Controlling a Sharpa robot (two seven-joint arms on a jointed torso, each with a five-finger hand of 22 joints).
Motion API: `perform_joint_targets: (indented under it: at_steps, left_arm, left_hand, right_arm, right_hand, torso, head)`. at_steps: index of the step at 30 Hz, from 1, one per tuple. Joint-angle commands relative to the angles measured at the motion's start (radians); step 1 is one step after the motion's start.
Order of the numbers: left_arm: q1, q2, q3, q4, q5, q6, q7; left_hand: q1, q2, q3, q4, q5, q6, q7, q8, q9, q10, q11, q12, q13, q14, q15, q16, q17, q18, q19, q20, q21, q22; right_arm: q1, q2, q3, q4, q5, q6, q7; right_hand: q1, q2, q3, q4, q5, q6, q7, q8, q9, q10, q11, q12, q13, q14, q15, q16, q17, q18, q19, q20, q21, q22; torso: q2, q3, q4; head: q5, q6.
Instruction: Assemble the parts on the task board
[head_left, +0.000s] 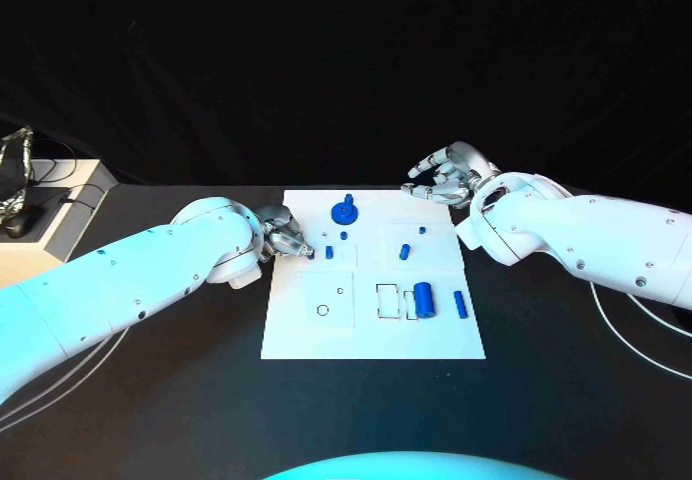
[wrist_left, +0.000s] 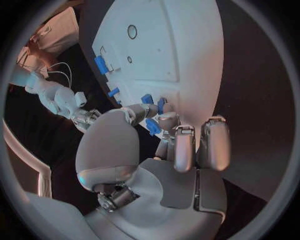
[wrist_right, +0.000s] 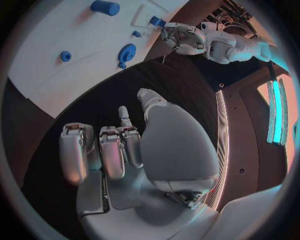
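The white task board (head_left: 372, 320) lies in the middle of the black table. On it are a round blue part (head_left: 346, 211), a blue cylinder (head_left: 424, 296), a blue bar (head_left: 460, 304) and several small blue pieces, two of them (head_left: 329, 251) (head_left: 343, 237) near my left hand. My left hand (head_left: 286, 236) hovers at the board's left edge. In the left wrist view its thumb and a finger pinch a small blue part (wrist_left: 152, 126). My right hand (head_left: 450, 176) hangs past the board's far right corner, holding nothing, fingers loosely bent (wrist_right: 106, 150).
Empty slots (head_left: 387, 300) and small holes (head_left: 322, 310) mark the board's near half. A white stand with cables (head_left: 43, 215) sits at the table's far left. Cables (head_left: 635, 315) trail along the right side.
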Motion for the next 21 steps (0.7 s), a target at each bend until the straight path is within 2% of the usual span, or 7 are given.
perform_joint_targets:
  at_steps: [1,10,21]
  left_arm:
    - [-0.003,0.004,-0.003,-0.007,-0.007,0.020,-0.007]
    - [-0.003,0.009,-0.003,-0.016,-0.007,0.013,-0.013]
    - [-0.003,0.009,-0.003,-0.012,0.000,0.051,-0.021]
  left_hand:
    - [-0.002,0.012,0.164,-0.169,-0.003,0.013,-0.008,0.004,0.000,0.002,0.002,-0.004,-0.001,0.091,-0.006,0.003,0.209,-0.011,-0.002,-0.003,-0.001,0.038]
    - [-0.002,0.013,0.164,-0.170,-0.004,0.013,-0.008,0.003,-0.001,0.003,0.002,-0.003,0.001,0.091,-0.006,0.004,0.209,-0.012,0.000,-0.003,0.000,0.040]
    - [-0.001,0.013,0.164,-0.171,-0.004,0.014,-0.008,0.003,-0.001,0.004,0.002,-0.002,0.004,0.092,-0.006,0.005,0.212,-0.012,0.000,-0.003,0.000,0.040]
  right_arm:
    - [0.000,-0.001,0.000,0.002,-0.010,0.011,0.007]
    - [0.000,-0.002,0.000,0.004,-0.010,0.010,0.007]
    - [0.000,-0.003,0.000,0.005,-0.010,0.011,0.006]
  right_hand:
    - [-0.009,0.000,0.005,0.000,0.006,-0.003,-0.004,0.003,0.001,0.034,-0.007,0.001,0.196,0.097,-0.003,-0.006,0.235,0.010,0.046,-0.005,-0.007,0.157]
    - [-0.009,0.000,0.005,0.000,0.006,-0.003,-0.004,0.003,0.001,0.034,-0.007,0.001,0.196,0.097,-0.003,-0.006,0.235,0.010,0.046,-0.005,-0.007,0.157]
    - [-0.009,0.000,0.005,0.000,0.006,-0.003,-0.004,0.003,0.001,0.034,-0.007,0.001,0.196,0.097,-0.003,-0.006,0.235,0.010,0.046,-0.005,-0.007,0.157]
  torso:
    - [0.000,-0.0005,-0.0003]
    - [-0.001,-0.0008,0.0012]
    - [-0.001,-0.0013,0.0013]
  head:
    - [-0.001,-0.002]
    - [-0.004,-0.005]
    - [-0.005,-0.008]
